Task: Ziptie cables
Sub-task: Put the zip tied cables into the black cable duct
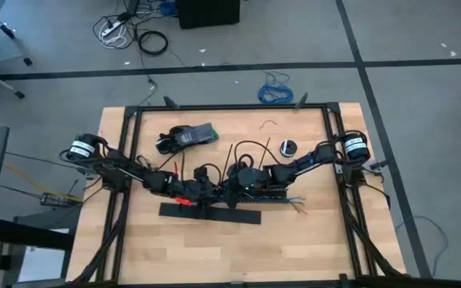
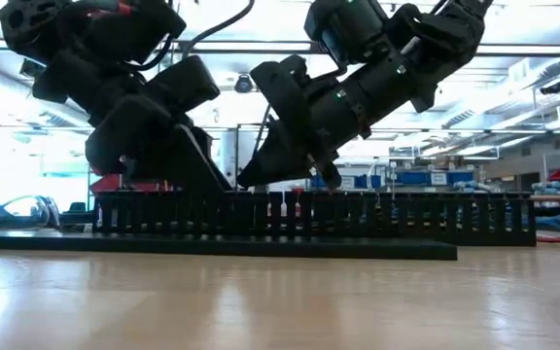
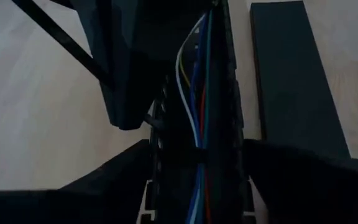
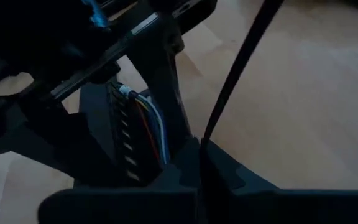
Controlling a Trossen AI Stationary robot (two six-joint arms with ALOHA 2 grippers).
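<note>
Cables (image 3: 197,118) lie in channel (image 3: 229,93) — light, limp; ziptie (image 4: 238,68) thin, springy, best pinched near its tail. Grip of both grippers unclear.

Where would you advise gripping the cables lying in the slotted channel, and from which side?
Probably from above, through the channel's open top, since its comb walls block both sides. Take the cables on the straight run beyond the black tie, where they lie parallel.
</note>
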